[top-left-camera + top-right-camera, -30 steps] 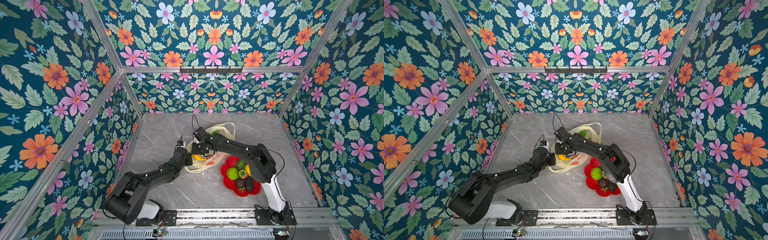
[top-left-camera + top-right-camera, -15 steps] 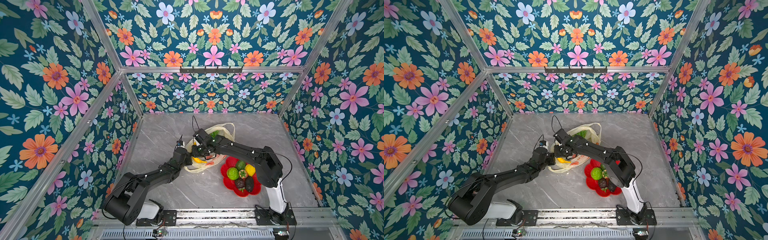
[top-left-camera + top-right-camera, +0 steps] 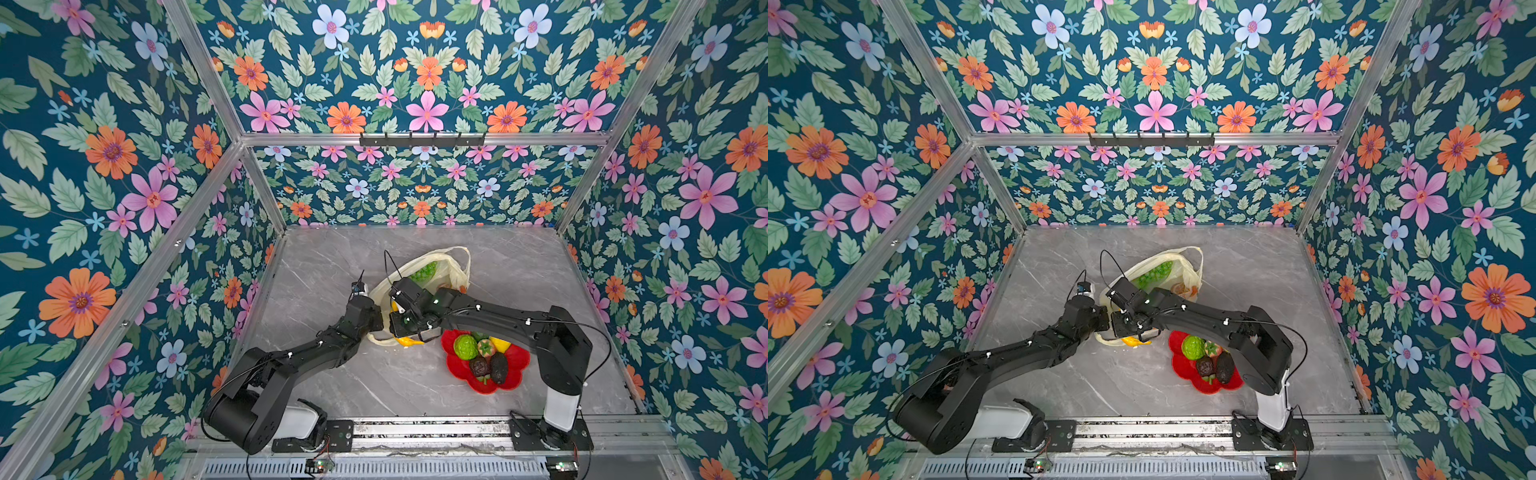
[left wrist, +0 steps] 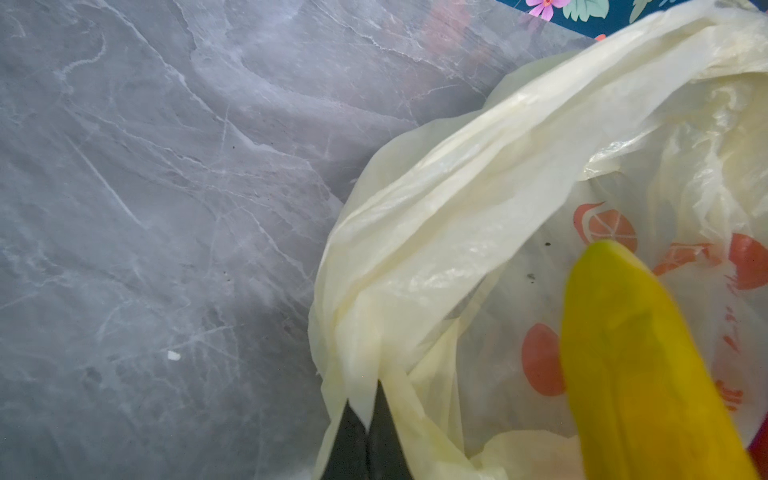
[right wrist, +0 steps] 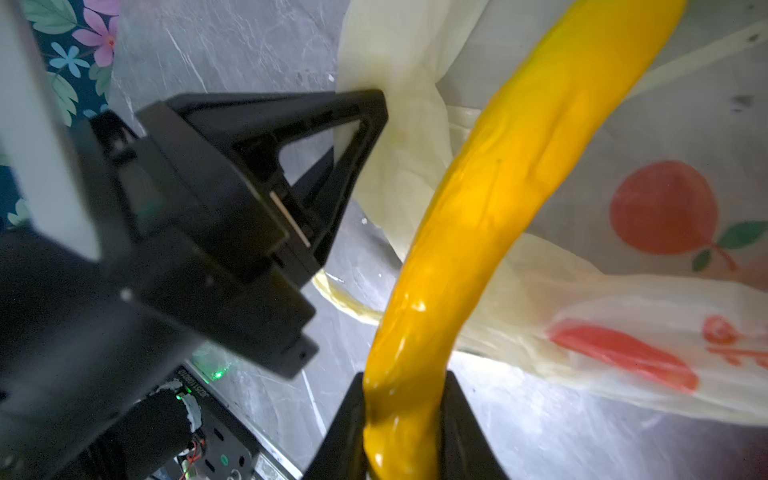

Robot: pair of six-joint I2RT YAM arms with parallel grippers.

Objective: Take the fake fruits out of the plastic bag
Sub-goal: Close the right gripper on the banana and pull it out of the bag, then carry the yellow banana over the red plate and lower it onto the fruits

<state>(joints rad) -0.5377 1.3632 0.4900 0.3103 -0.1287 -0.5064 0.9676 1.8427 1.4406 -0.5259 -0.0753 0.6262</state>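
In both top views: one bag [image 3: 451, 266] crumpled mid-table [image 3: 332, 374], one grape bunch [image 3: 424, 271] showing green through it. At its near edge the left gripper [image 3: 383, 321], tips masked by its own body. From the right, reaching across, the right gripper [image 3: 409, 336], clamped on one banana [image 3: 409, 342], tip poking out just past the bag's rim. Just beside, one red plate [image 3: 519, 368] with five plain fruits: one bumpy green ball [image 3: 465, 347], one red piece [image 3: 485, 348], one lemon [image 3: 500, 344], two brown pieces [image 3: 480, 366]; a further green bit half hidden behind the right forearm, not to be named. In the left wrist view: two fingers [image 4: 353, 440] pressed fully together on a gathered fold of the bag [image 4: 436, 216]; bare grey table [image 4: 166, 208] alongside; banana [image 4: 623, 353] blurred and close, covering part of the orange-red print. In the right wrist view: two fingers [image 5: 465, 432] a narrow way apart, gripping the banana [image 5: 498, 187] by its end, the rest arching over the bag's [image 5: 665, 291] printed side; touching the bag or not, cannot tell. Close beside, the left gripper [image 5: 372, 104], closed on the cream edge, black body blocking much of the table; one handle [image 5: 345, 301] lying on the table between the two grippers.
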